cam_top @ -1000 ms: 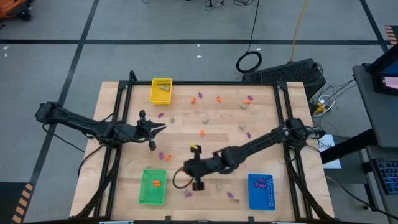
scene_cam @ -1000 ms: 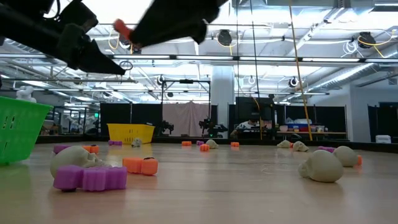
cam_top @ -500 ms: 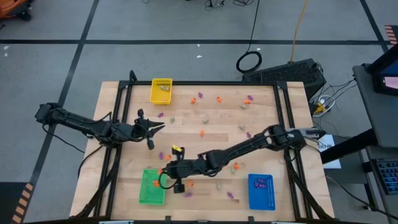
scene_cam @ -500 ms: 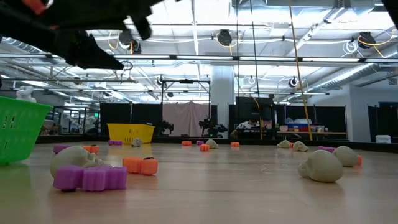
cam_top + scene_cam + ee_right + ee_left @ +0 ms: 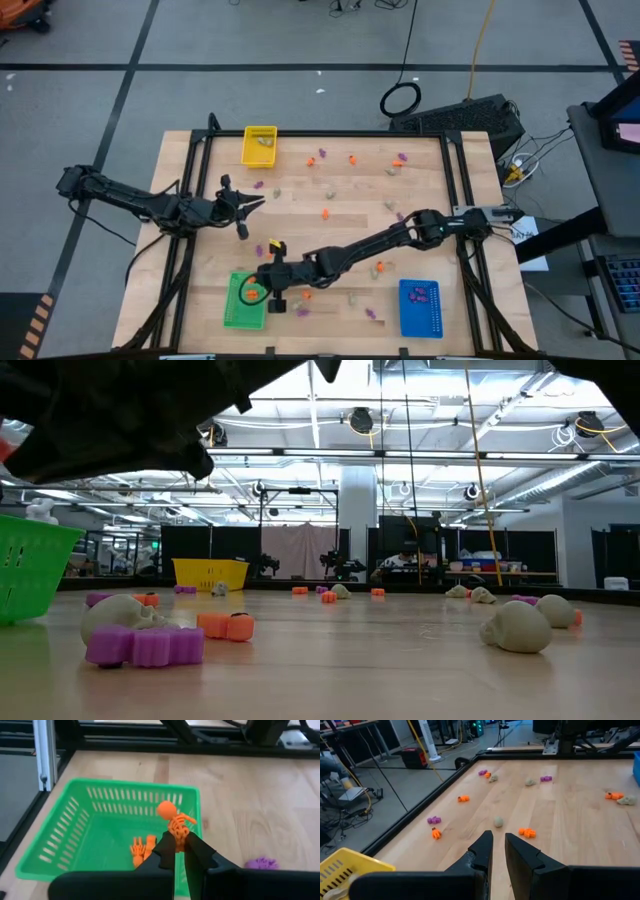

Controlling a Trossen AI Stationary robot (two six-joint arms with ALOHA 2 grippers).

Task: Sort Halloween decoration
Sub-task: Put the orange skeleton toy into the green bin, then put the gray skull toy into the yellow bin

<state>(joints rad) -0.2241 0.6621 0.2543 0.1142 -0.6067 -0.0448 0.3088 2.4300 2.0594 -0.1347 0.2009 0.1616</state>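
The right gripper [image 5: 180,851] pinches an orange skeleton trinket [image 5: 175,822] between its narrow fingers, directly above the green tray [image 5: 75,820]. The trinket stands upright in the grip, its long axis running out from the fingertips, round head at the far end. In the high view this gripper [image 5: 256,292] hangs over the green tray's [image 5: 236,314] inner edge, at the table's near left. Inside the tray another orange trinket [image 5: 141,847] lies on the mesh floor.

The yellow tray [image 5: 259,134] at the far left holds a beige-grey piece [image 5: 264,142]; the blue tray [image 5: 419,314] at the near right holds purple ones [image 5: 420,293].

The left gripper [image 5: 243,208] waits over bare wood well left of centre, fingers nearly closed on nothing [image 5: 499,851]. Loose orange, purple and beige-grey trinkets [image 5: 325,213] are strewn across the table [image 5: 360,190], several just beside the right arm near the green tray
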